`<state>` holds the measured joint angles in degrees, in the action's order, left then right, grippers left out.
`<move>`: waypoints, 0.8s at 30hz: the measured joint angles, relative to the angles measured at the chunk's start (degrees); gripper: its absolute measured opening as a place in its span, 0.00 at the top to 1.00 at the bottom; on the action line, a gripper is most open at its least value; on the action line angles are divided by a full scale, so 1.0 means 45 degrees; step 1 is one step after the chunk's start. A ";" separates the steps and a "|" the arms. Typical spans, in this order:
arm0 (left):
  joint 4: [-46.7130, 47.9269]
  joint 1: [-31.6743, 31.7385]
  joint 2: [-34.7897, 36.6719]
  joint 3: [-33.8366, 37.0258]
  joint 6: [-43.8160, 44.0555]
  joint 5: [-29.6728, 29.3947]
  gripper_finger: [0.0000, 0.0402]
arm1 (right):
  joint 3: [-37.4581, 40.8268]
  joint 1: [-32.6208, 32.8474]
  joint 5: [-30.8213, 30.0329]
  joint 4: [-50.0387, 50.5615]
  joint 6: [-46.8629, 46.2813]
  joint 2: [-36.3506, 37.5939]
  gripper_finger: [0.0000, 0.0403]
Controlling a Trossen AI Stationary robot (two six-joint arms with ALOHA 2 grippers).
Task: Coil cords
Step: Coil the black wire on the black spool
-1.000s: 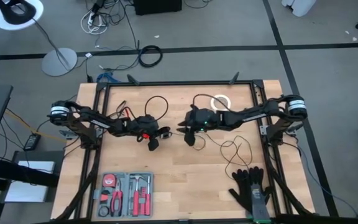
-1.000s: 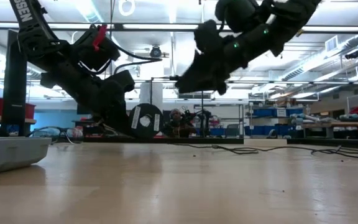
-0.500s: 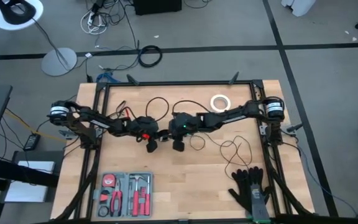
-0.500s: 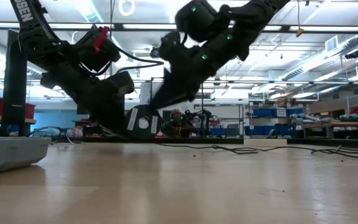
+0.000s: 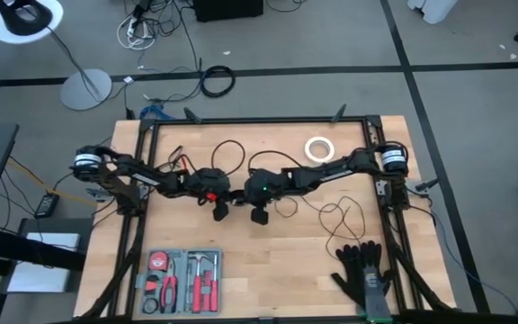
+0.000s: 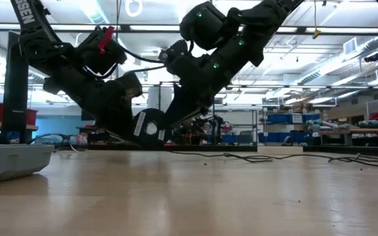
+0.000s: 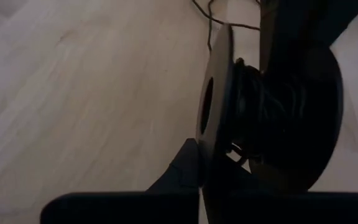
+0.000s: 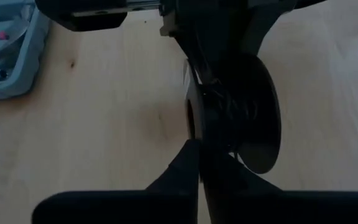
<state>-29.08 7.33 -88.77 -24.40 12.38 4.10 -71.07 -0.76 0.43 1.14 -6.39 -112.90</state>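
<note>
Gripping the black puck [image 6: 148, 127] from both sides, left tool [image 5: 224, 203] and right tool [image 5: 244, 200].

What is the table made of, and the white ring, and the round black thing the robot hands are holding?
The table looks like pale wood with a smooth finish: grain lines and plank seams show. The white ring looks like a roll of tape, maybe paper or plastic; too small to tell. The round black thing looks like hard matte plastic, a spool with flat discs and thin cord wound around its middle.

Grey floor [image 5: 475, 54] with a white lamp [image 5: 27, 20]; shelving [image 6: 294, 121] behind.
</note>
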 joint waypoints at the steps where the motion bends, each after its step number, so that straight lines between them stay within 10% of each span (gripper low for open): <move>1: -0.0106 0.0000 0.0000 0.0005 0.0000 0.0004 0.98 | 0.0000 0.0043 -0.0177 0.0049 -0.0004 0.0009 0.98; 24: -0.6186 0.0010 0.0024 0.1836 0.0661 0.1312 0.81 | 0.2958 0.0211 0.1121 -0.5232 -0.1033 0.0998 1.00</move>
<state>-56.91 7.38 -88.66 -16.14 15.36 10.00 -57.76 0.19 5.47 -22.40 -11.04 -108.41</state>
